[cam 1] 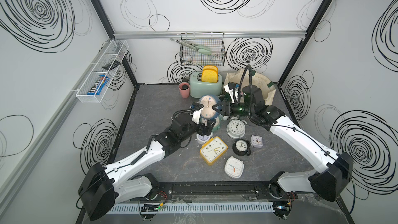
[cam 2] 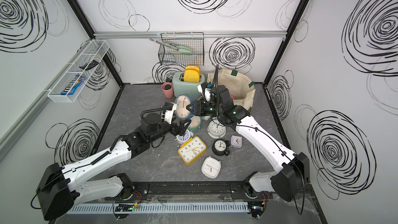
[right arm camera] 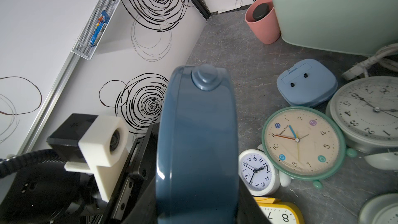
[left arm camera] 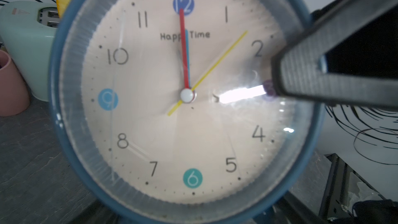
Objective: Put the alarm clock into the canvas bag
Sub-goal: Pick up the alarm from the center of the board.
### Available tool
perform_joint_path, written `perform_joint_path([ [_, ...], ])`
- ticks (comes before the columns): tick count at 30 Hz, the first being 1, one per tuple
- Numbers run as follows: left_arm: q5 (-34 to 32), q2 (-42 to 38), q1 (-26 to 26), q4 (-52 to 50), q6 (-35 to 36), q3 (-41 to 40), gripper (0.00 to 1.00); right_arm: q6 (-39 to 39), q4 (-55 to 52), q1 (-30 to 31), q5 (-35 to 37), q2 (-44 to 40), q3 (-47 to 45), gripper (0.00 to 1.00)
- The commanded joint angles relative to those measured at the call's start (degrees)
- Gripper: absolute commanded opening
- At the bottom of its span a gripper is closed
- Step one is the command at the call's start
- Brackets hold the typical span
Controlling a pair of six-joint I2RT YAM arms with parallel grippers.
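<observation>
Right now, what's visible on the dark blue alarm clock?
The dark blue alarm clock is round, glossy plastic, with a button on top, clear cover, cream "Happy Time" dial, red and blue hands near twelve, a yellow second hand. Near upright above the table, right gripper jaws clamped on face and back by the three.

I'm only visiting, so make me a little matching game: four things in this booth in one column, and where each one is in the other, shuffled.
Things:
1. blue clock
2. yellow clock
3. tongs
4. pink cup

Places:
a. in the wire basket on the back wall
b. standing beside the toaster
c. held by the right gripper
d. lying face up on the table

Pairs: 1-c, 2-d, 3-a, 4-b.
</observation>
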Motion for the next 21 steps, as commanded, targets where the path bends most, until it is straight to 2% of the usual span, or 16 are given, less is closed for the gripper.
perform_joint_path([
  [1, 1.63, -2.81, 0.03, 5.20, 0.64, -0.43, 0.96, -2.63, 1.21, -0.10, 0.89, -0.31, 2.96, 0.19],
  [5, 2.27, -5.80, 1.64, 6.19, 0.15, -1.21, 0.96, -4.32, -0.55, -3.02, 3.91, -0.83, 5.95, 0.16],
  [11, 3.65, -10.23, 4.80, 6.06, -0.53, -2.07, 0.96, -4.40, -0.44, -13.19, 3.58, -1.57, 7.38, 0.15],
  [15, 4.62, -11.82, 4.82, 4.72, 0.36, -1.93, 0.96, -5.79, -1.19, -20.16, 4.56, -1.05, 9.06, 0.14],
  [21, 10.61, -12.74, 3.30, 5.20, 0.91, -2.15, 0.96, -8.41, -2.91, -30.81, 7.53, 2.68, 12.22, 0.12],
])
